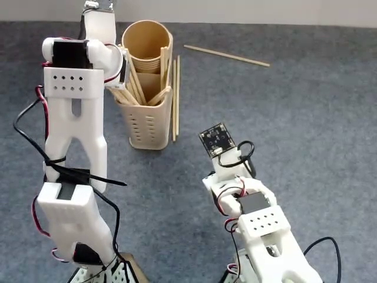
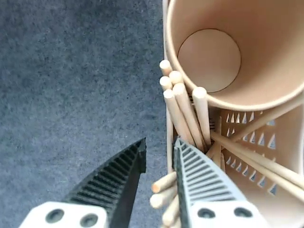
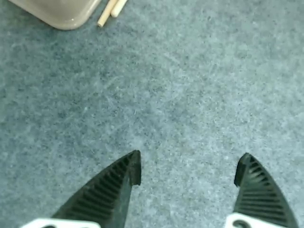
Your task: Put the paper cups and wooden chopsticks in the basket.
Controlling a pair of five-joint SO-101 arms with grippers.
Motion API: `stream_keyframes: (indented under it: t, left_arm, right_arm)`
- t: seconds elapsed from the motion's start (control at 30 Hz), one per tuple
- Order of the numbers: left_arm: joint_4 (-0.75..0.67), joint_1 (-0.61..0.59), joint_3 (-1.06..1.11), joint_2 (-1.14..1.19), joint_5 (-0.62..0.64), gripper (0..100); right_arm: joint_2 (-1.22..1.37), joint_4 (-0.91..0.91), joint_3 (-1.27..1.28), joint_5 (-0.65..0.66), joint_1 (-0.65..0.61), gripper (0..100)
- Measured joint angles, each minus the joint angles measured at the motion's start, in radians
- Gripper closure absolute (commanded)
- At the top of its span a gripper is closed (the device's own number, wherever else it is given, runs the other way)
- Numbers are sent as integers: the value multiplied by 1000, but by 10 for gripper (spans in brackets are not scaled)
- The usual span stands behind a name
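Note:
A beige perforated basket [image 1: 148,121] stands at the table's middle back, with stacked paper cups [image 1: 146,42] and several wooden chopsticks [image 1: 136,88] in it. Two chopsticks [image 1: 175,100] lie on the carpet against its right side. Another chopstick [image 1: 227,56] lies farther back right. My left gripper [image 2: 160,147] is at the basket's left rim [image 2: 168,137], slightly open, one finger [image 2: 194,171] over the chopsticks [image 2: 183,109] inside and the other outside. My right gripper [image 3: 187,168] hangs wide open over bare carpet, in front of the basket's corner [image 3: 61,12].
Grey carpet [image 1: 318,118] covers the table. The left arm [image 1: 73,112] stands tall along the basket's left side. The right arm [image 1: 247,206] sits front right, with open carpet to its right and behind.

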Motion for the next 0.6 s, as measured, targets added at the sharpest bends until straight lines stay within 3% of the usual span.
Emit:
stream_keyframes:
  t: [0.3, 0.6]
  left_arm:
    - [-31, 0, -9, 144, 5, 870]
    - [-23, 8, -173, 209, 5, 870]
  right_arm:
    - [0, 0, 0, 0, 0, 685]
    - [0, 0, 0, 0, 0, 685]
